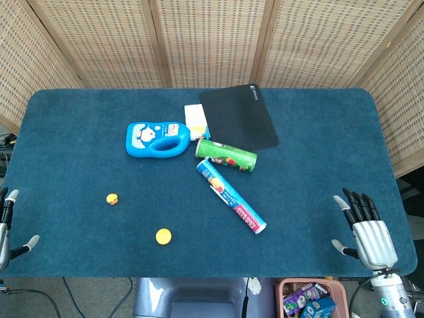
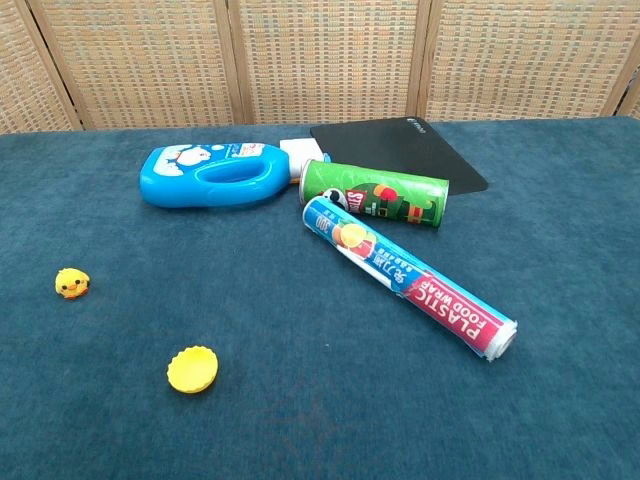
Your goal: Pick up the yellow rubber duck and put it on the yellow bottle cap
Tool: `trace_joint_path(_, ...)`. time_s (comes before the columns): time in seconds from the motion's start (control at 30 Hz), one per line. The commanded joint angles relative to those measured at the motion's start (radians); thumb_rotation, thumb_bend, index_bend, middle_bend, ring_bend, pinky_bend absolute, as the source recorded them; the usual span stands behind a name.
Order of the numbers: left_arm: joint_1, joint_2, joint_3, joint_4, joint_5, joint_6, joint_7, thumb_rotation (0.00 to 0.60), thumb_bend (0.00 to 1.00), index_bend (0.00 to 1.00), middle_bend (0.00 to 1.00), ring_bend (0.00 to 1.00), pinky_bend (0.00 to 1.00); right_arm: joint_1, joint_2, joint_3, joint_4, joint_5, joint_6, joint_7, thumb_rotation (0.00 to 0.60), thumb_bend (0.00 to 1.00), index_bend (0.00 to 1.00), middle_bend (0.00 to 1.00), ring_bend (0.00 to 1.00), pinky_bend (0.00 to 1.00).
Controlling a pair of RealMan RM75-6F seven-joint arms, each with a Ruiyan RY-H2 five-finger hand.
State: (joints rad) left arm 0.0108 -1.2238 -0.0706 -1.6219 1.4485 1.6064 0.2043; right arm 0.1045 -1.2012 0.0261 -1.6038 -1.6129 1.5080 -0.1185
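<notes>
left robot hand cropped, fingers apart | right robot hand spread, empty | duck free

Far of centre on your blue table lies a blue bottle on its side. Right of it sit a black mat, a green can and a plastic-wrap roll; the white block, perhaps soap, touches the mat.

Right hand, lower right of head view: silver ribbed palm, black fingers w/ pale grey tips, grey wrist cuff w/ small teal dot. Left hand, lower left edge: black fingers, grey-white tips, mostly cropped.
</notes>
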Motion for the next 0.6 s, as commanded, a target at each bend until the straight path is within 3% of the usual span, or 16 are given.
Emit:
trace_joint_path(0.03, 0.000, 0.000, 0.000, 0.000, 0.001, 0.001, 0.000, 0.600, 0.13, 0.00, 0.00, 0.00, 0.00, 0.000, 0.000, -0.001, 0.000, -0.001, 0.000, 0.000, 0.600, 0.10, 0.00, 0.00, 0.00, 0.00)
trace_joint_path(0.6, -0.012, -0.006, 0.000, 0.007, 0.005, -0.020, -0.008, 0.600, 0.13, 0.03, 0.00, 0.00, 0.00, 0.004, -0.002, 0.000, -0.003, 0.006, -0.013, -0.008, 0.600, 0.10, 0.00, 0.00, 0.00, 0.00)
